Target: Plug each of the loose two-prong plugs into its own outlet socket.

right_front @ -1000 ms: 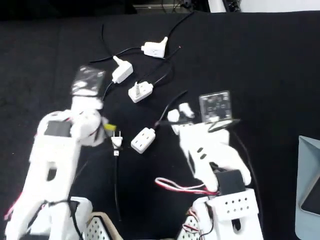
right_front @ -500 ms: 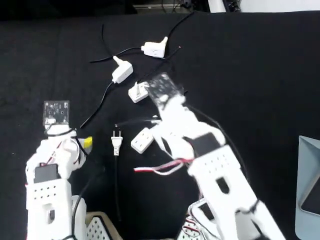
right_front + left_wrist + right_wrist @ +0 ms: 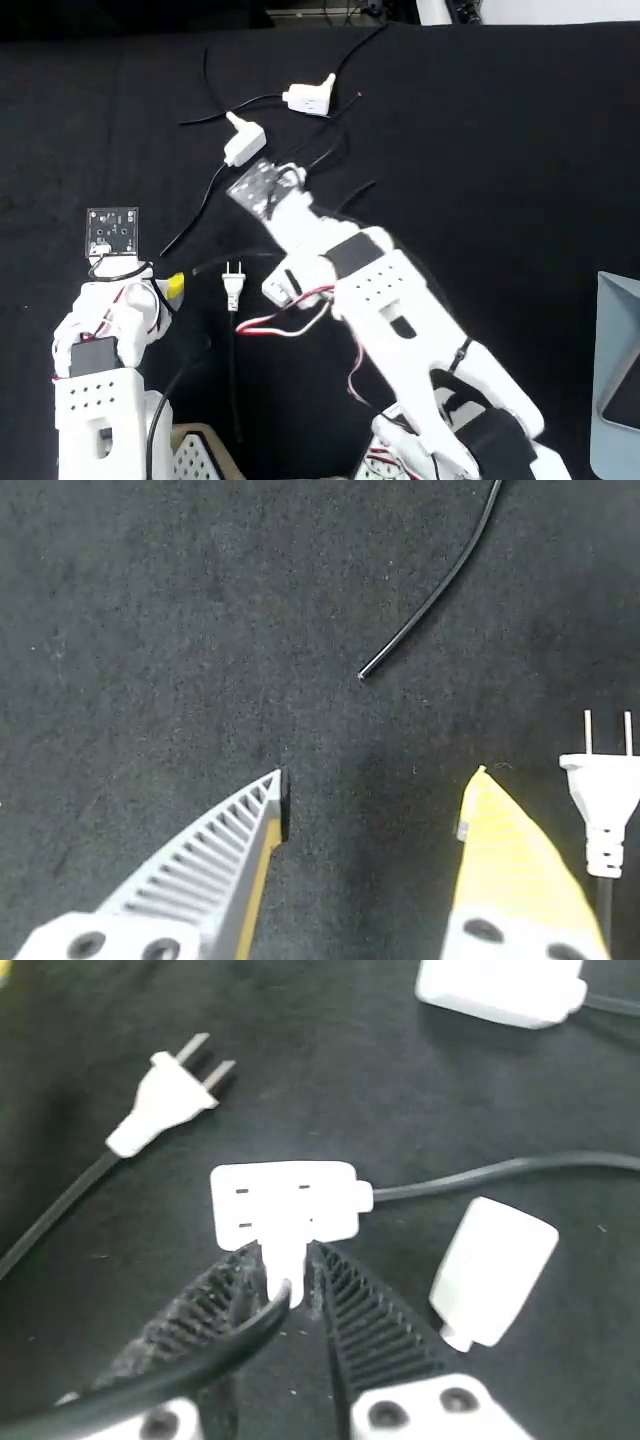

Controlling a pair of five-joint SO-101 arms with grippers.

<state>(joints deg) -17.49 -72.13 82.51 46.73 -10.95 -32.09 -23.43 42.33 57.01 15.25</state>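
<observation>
Left gripper (image 3: 380,780): jaws spread wide with nothing between them, hanging over the bare black table (image 3: 520,150) at the front left. Its yellow finger (image 3: 175,287) sits near the loose plug (image 3: 233,285) but apart from it. That plug lies flat, prongs aimed away from the arms. A cut cable end (image 3: 362,675) lies on the cloth ahead of the jaws.

Farther back, a white adapter (image 3: 243,143) rests on its cord, with a second white piece (image 3: 310,97) beyond it to the right.

Next right: outlet socket (image 3: 285,1203), slotted face up, near the loose plug and partly under the right arm (image 3: 380,290). Right gripper (image 3: 285,1252): pinched on a small white plug (image 3: 283,1260). The plug's nose touches the socket's near edge, but I cannot tell whether its prongs are seated. Its black cord (image 3: 200,1355) trails back between the fingers.

A white block (image 3: 495,1270) lies just beside the socket's cord. Another socket (image 3: 500,985) lies farther out.
</observation>
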